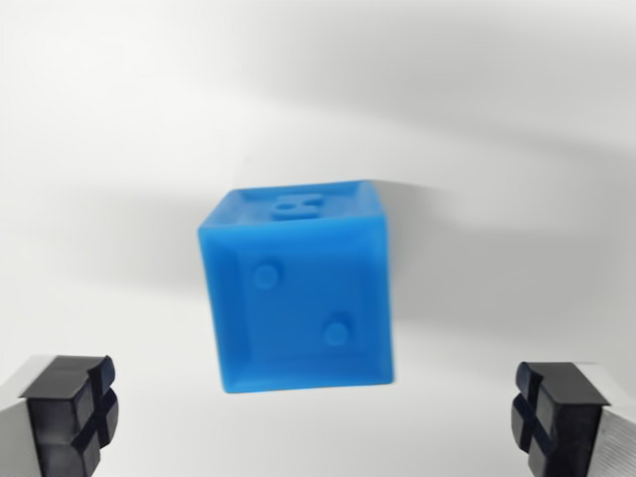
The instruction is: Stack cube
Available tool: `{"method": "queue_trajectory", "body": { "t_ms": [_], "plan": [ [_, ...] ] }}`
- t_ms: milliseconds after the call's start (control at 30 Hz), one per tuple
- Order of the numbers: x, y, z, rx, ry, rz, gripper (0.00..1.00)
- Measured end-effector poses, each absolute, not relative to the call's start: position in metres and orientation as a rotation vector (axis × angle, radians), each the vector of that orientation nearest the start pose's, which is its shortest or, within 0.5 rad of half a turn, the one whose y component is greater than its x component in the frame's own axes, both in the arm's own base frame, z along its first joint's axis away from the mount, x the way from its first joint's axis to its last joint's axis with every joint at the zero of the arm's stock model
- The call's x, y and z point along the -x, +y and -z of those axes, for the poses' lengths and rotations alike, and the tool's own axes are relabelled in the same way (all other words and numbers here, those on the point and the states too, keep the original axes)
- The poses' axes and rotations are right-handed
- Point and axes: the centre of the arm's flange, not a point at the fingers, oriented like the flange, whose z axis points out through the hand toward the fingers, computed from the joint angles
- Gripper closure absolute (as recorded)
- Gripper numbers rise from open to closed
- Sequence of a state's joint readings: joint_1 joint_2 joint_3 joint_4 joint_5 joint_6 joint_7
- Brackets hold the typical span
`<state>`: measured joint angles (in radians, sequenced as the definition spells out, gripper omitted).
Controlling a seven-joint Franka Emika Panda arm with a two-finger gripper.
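Blue plastic, slightly blurred, fills the middle of the wrist view: a single cube [296,293] resting on a plain white table [119,119]. Its near face carries two raised round studs, one toward the upper left of that face and one toward the lower right, and its top face has a raised mark I cannot read through the blur. Soft grey shadows lie across the table behind it, in the upper part of the frame.

At the bottom corners of the frame sit the two dark, cross-grooved pads [70,412] of the gripper [308,417], one at the wrist view's left, the other at the wrist view's right. They stand spread wide, well apart from the cube and touching nothing. The cube lies between them in line but further up the frame, so the gripper looks set to straddle it; I would judge this an approach to a pick, with the jaws held open to clear both side faces.

No second cube shows here, and no container of any kind is in view.
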<state>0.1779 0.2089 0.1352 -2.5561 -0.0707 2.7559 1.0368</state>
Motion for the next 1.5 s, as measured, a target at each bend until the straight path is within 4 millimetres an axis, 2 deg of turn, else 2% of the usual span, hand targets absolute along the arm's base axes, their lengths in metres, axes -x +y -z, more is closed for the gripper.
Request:
{"method": "queue_trajectory", "body": {
  "t_ms": [133,367,800,833,1500],
  "plan": [
    [-0.422,0.152,-0.179,2.977,1.004,-0.007,0.0],
    [-0.422,0.149,-0.145,2.978,1.012,-0.014,0.0],
    [-0.422,0.149,-0.115,2.976,1.012,-0.01,0.0],
    [-0.422,0.149,-0.114,2.976,1.012,-0.01,1.0],
    [-0.422,0.15,-0.114,2.976,1.011,-0.007,1.0]
  ]
}}
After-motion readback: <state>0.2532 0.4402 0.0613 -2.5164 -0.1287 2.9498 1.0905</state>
